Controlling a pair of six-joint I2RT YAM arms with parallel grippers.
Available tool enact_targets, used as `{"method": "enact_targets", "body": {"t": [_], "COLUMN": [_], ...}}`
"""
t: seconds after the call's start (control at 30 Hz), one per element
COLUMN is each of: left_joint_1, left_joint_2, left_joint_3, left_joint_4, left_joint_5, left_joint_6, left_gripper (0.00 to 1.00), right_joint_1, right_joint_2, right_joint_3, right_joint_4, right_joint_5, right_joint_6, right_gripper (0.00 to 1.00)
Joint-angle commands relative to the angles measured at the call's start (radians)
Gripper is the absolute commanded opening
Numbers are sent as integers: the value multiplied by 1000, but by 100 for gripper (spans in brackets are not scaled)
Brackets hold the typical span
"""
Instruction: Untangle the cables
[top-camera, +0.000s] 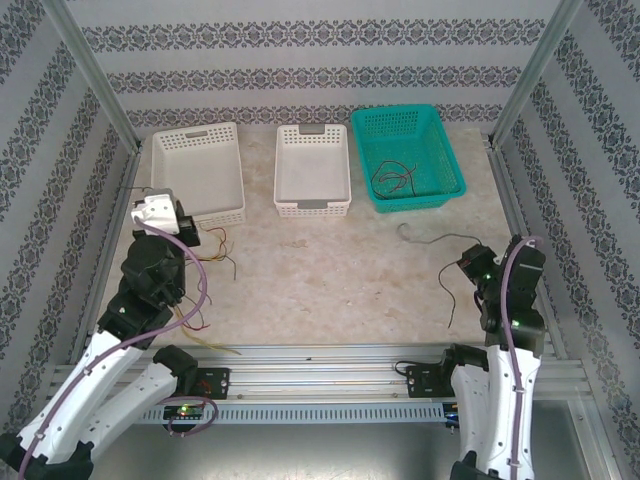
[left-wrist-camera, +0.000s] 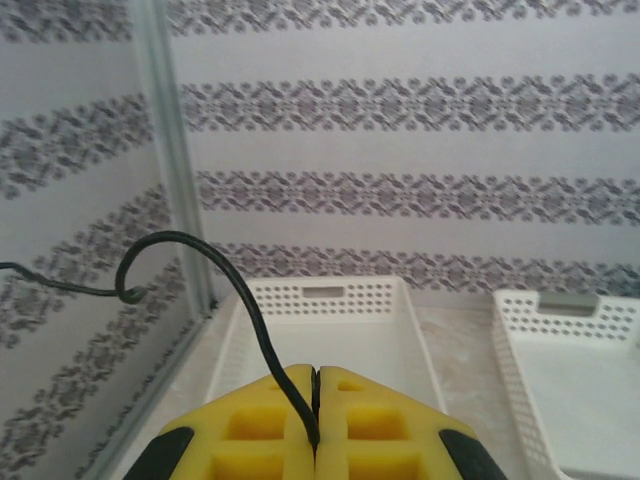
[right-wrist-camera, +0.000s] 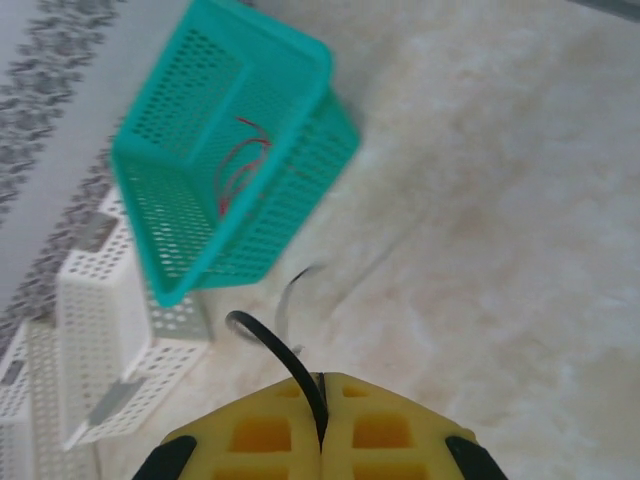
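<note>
My left gripper (left-wrist-camera: 317, 372) is shut on a thin black cable (left-wrist-camera: 200, 245) that arcs up and to the left from between the yellow fingers. From above, the left gripper (top-camera: 170, 215) is raised beside the left white basket (top-camera: 197, 172), with loose red, yellow and dark cables (top-camera: 216, 244) on the table to its right. My right gripper (right-wrist-camera: 322, 378) is shut on another black cable (right-wrist-camera: 265, 340). Seen from above, the right gripper (top-camera: 478, 262) hangs over the right side of the table, and a dark strand (top-camera: 452, 298) dangles from it. Red and dark cables (top-camera: 393, 180) lie in the teal basket (top-camera: 440, 140).
A middle white basket (top-camera: 312, 170) stands between the left white basket and the teal one, all along the back. Part of the cable held by my right gripper stretches out in front of the teal basket. Metal frame rails (top-camera: 320, 355) run along the near edge, and patterned walls enclose the table.
</note>
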Motion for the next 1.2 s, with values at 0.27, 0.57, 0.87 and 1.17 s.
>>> {"method": "enact_targets", "body": {"t": [0.27, 0.57, 0.87, 1.17], "left_joint_1": [11, 9, 9, 10], "left_joint_2": [30, 21, 19, 15], "left_joint_3": [13, -3, -6, -8], "left_joint_4": [-12, 6, 9, 13], "left_joint_5": [277, 316, 325, 337], "left_joint_6": [-79, -73, -67, -66], "left_gripper": [0, 0, 0, 0], "right_joint_1": [441, 692, 760, 766], "right_joint_2": [218, 474, 827, 1183], "right_joint_3": [284, 486, 841, 1192], "right_joint_4": [100, 184, 171, 65], "right_joint_5": [250, 400, 411, 381], "right_joint_6": [-29, -80, -159, -199], "right_gripper": [0, 0, 0, 0]}}
